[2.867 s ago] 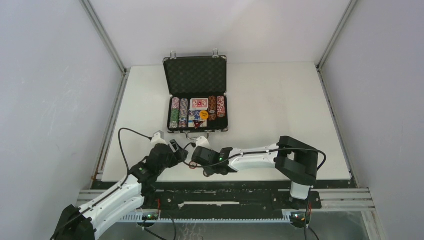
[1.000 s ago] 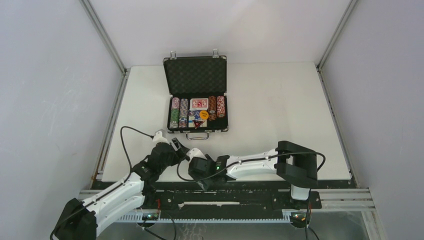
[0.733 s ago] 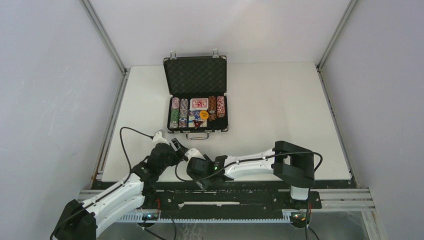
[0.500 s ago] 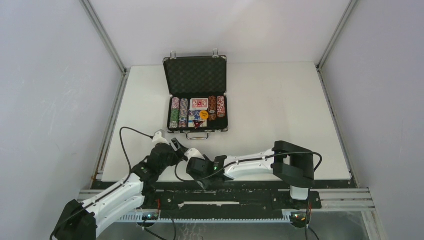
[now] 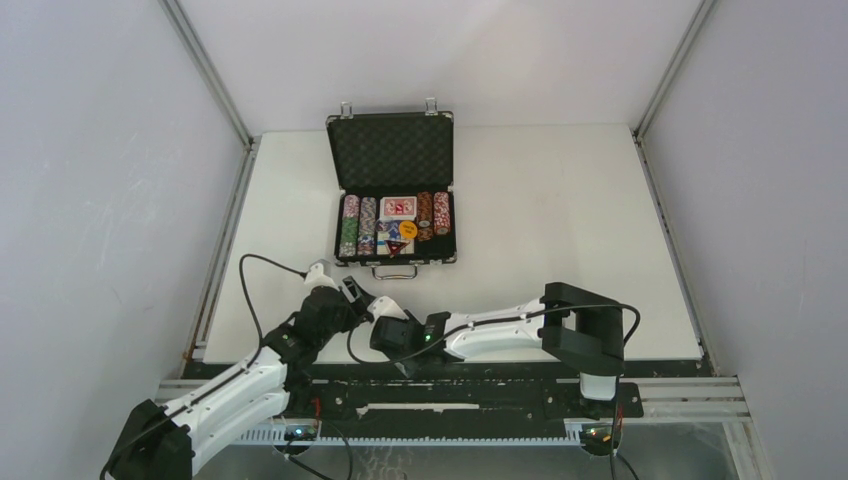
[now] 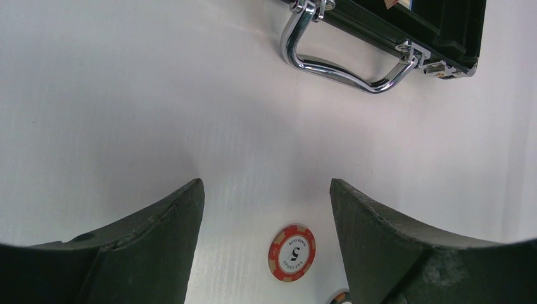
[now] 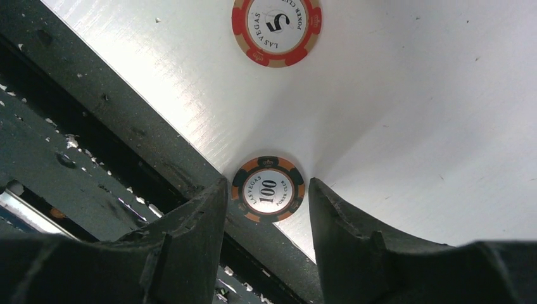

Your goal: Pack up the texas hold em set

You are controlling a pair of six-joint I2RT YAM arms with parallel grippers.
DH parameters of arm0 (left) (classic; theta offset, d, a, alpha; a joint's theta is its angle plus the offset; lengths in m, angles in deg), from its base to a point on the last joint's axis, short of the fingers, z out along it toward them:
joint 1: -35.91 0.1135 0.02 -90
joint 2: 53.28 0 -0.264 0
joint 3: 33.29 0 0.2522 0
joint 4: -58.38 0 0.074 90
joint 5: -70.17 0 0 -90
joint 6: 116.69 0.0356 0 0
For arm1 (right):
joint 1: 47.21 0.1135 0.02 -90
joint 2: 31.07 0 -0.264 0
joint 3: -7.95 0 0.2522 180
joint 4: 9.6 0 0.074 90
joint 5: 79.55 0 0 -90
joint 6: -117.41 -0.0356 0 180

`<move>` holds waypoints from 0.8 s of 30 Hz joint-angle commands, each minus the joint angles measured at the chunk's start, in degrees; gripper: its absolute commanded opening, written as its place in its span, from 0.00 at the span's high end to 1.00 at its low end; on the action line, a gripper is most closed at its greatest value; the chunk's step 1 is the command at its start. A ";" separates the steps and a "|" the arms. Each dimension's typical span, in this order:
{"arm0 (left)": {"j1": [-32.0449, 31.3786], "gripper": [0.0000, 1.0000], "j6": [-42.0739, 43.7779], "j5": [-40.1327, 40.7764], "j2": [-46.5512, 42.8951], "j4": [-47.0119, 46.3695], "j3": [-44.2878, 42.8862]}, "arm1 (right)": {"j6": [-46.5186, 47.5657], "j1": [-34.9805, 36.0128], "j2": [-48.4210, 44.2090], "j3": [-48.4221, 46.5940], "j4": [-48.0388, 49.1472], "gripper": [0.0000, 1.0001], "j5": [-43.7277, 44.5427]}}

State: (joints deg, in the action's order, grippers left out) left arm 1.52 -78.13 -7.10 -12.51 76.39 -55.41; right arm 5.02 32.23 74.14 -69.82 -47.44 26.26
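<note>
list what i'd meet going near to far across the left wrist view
left end effector → 5 chip → handle → case

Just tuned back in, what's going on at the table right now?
The poker case lies open on the table, with chip rows and a red card deck already in it. Two loose chips lie near the table's near edge. The right claw straddles the black-and-orange 100 chip right at that edge, jaws apart, not yet gripping. The left claw hangs open by the red 5 chip, holding nothing.
</note>
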 commanded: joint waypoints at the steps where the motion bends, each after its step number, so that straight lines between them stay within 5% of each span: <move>1: -0.33 0.22 0.98 -0.42 -0.75 0.21 1.33 | 0.11 0.72 1.99 -0.94 -0.45 0.43 0.34; 16: -0.37 0.22 0.99 -0.35 -1.29 0.67 1.34 | -0.46 0.76 1.88 -0.94 -0.97 0.60 0.86; 24: -0.32 0.22 1.07 -0.51 -1.49 0.98 0.86 | -0.36 -0.08 -0.82 -0.94 -0.78 0.61 2.41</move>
State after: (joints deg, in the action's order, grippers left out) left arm 1.52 -78.13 -7.12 -13.41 77.29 -55.35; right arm 5.00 32.42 74.57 -70.37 -47.70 27.53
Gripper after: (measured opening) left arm 0.778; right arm 0.484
